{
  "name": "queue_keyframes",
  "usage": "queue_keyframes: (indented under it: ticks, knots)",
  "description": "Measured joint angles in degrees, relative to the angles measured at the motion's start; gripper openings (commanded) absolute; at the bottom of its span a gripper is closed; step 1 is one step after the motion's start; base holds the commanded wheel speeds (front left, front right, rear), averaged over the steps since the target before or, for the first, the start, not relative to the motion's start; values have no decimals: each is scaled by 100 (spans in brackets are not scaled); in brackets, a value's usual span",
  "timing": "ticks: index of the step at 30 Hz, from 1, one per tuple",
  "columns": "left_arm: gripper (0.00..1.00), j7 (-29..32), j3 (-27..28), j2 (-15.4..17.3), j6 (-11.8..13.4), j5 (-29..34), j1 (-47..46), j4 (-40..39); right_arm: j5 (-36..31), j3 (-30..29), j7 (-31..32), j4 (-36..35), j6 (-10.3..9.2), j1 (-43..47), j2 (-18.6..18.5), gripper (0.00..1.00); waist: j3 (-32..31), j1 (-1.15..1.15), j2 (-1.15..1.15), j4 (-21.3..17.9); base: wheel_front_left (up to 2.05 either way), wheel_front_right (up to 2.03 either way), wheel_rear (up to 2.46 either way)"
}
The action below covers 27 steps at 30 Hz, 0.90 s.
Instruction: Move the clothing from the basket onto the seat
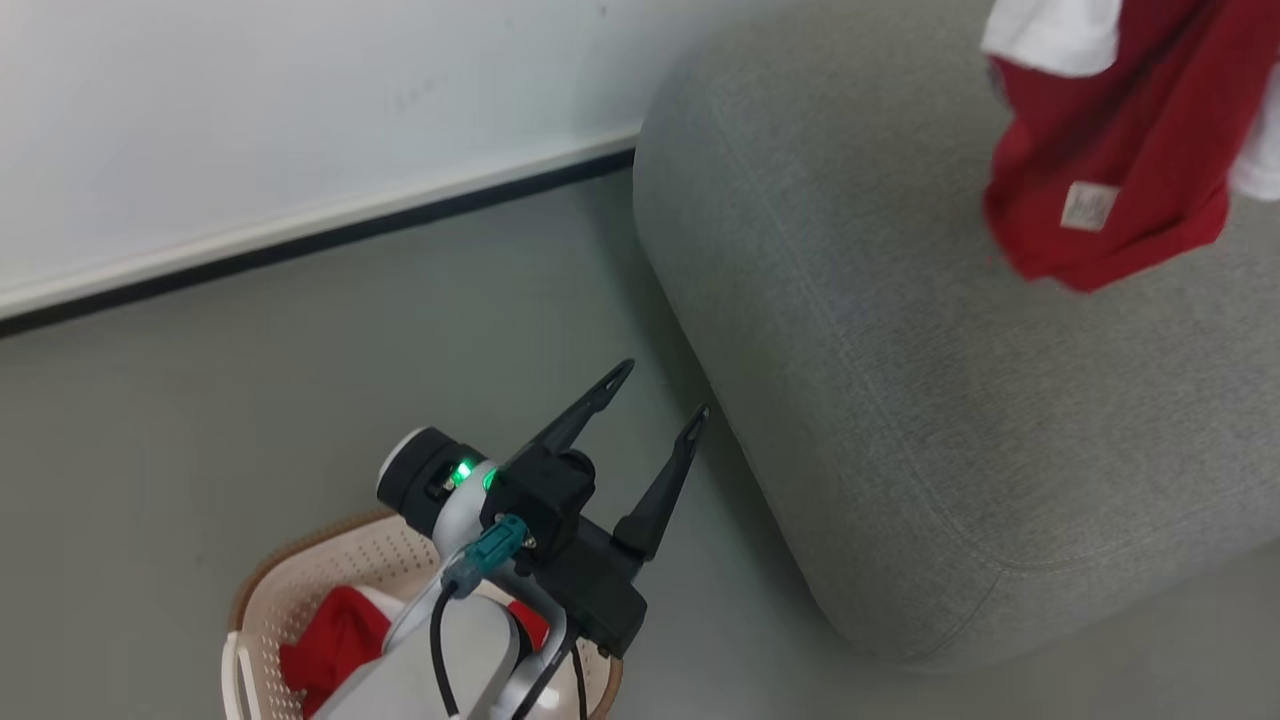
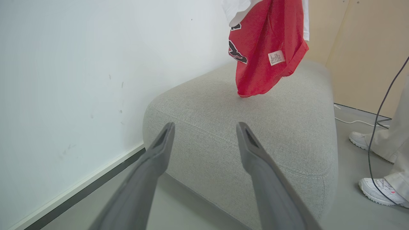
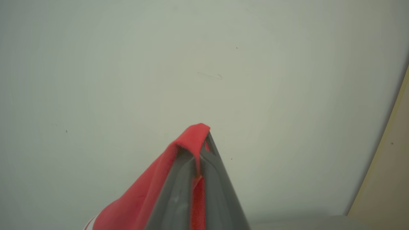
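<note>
I'm mid-carry: right pincer (image 3: pixel 204 143) clenched on 1 red garment (image 1: pixel 1110 160) hanging over the seat (image 1: pixel 900 350); left pincer (image 1: pixel 662 388) spread wide, empty, above the basket (image 1: pixel 290 590) where more clothing (image 1: pixel 335 640) lies. Next, I reckon: lower it, then let go

Red clothing (image 3: pixel 143 198) in closed right pincer (image 3: pixel 200 156)

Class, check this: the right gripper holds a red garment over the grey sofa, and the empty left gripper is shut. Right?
One slip: the empty left gripper is open, jaws wide apart, as the left wrist view shows. The rest stands.
</note>
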Motion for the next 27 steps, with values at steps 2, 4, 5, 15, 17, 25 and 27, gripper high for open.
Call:
queue_keyframes:
  ticks: [2, 4, 5, 15, 17, 25, 27]
  knots:
    - [100, 69, -11, 45, 0, 56, -100, -90, 19, -78, 16, 105, -41, -178, -60, 0, 167, 0, 0, 44, 0, 0, 0]
    - [100, 134, -19, 105, -1, 108, -208, -188, 26, -158, 16, 233, -43, -356, -124, 0, 336, 0, 0, 83, 0, 0, 0]
    - [100, 170, -19, 134, -1, 130, -260, -234, 26, -183, 15, 296, -44, -439, -151, 0, 419, 0, 0, 100, 0, 0, 0]
    - [100, 486, 9, 379, -1, 407, -734, -699, 85, -422, -15, 669, -219, -816, -215, 0, 1281, 0, 0, 172, 0, 0, 0]
    - [100, 534, 18, 428, -1, 420, -822, -733, 180, -461, -24, 793, -233, -814, -156, 0, 1450, 0, 1, 166, 0, 0, 0]
    - [100, 667, 54, 522, -3, 492, -1009, -742, 278, -352, -100, 1383, -209, -328, 545, 0, 2096, 0, 1, 131, 0, 0, 0]
    - [100, 667, 59, 526, -3, 492, -1024, -728, 278, -310, -113, 1522, -192, -96, 665, 0, 2186, 0, 1, 134, 0, 0, 0]
